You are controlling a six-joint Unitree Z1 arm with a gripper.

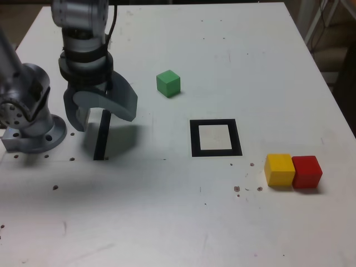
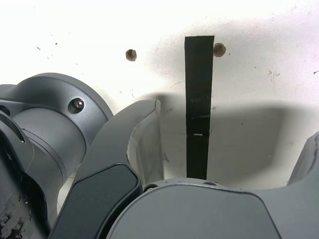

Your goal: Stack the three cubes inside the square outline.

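Observation:
A green cube (image 1: 168, 83) sits alone on the white table toward the back. At the exterior view's right, a yellow cube (image 1: 279, 169) and a red cube (image 1: 307, 172) stand side by side, touching. The square outline (image 1: 216, 138), black with a pale centre, lies between them with nothing in it. My gripper (image 1: 104, 118) hangs open over a thin black strip (image 1: 102, 135) at the exterior view's left, far from the yellow and red cubes. In the wrist view the gripper (image 2: 234, 134) holds nothing; only the strip (image 2: 198, 104) lies between the jaws.
The arm's grey base (image 1: 30, 119) stands at the exterior view's left, close beside the gripper. Two small holes (image 2: 131, 55) in the table show in the wrist view. The table's right edge (image 1: 328, 83) drops off near dark furniture.

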